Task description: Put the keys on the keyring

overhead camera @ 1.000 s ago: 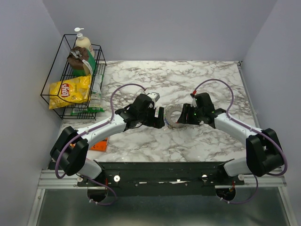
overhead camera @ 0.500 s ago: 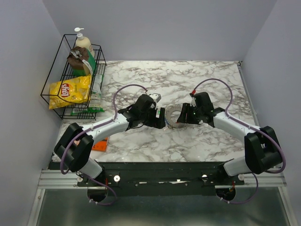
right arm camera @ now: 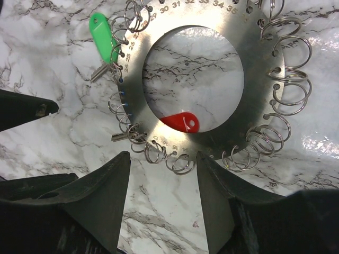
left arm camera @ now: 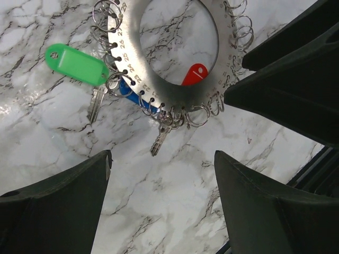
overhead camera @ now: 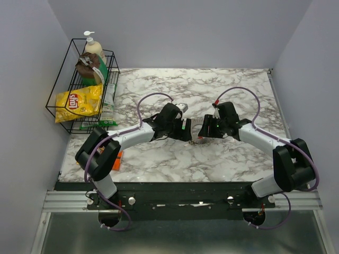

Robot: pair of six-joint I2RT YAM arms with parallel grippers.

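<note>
**Between both arms, threading looks nearly done**

Nearest the arm bases, the left hand point(left arm camera: 162, 174) and right hand point(right arm camera: 163, 177) hover low over the table point(right arm camera: 53, 69), each with fingers apart and clamped on nothing. Just beyond them the keyring point(right arm camera: 249, 79) lies flat on the marble, mid-table. A green tag point(right arm camera: 104, 37) and its key point(left arm camera: 95, 104) hang from a split ring point(right arm camera: 180, 164) at the rim, and another tagged key point(left arm camera: 159, 140) shows there too. A blue tag point(left arm camera: 123, 89) and a red tag point(right arm camera: 180, 121) lie partly under the plate; I cannot tell whether they are hooked on. No loose key shows, so little seems left. Stamped hole numbers read 25 to 28, and 30, 31, 34, 35. Farthest, a rack point(overhead camera: 58, 114) holds a Lay's bag point(overhead camera: 79, 103).
</note>
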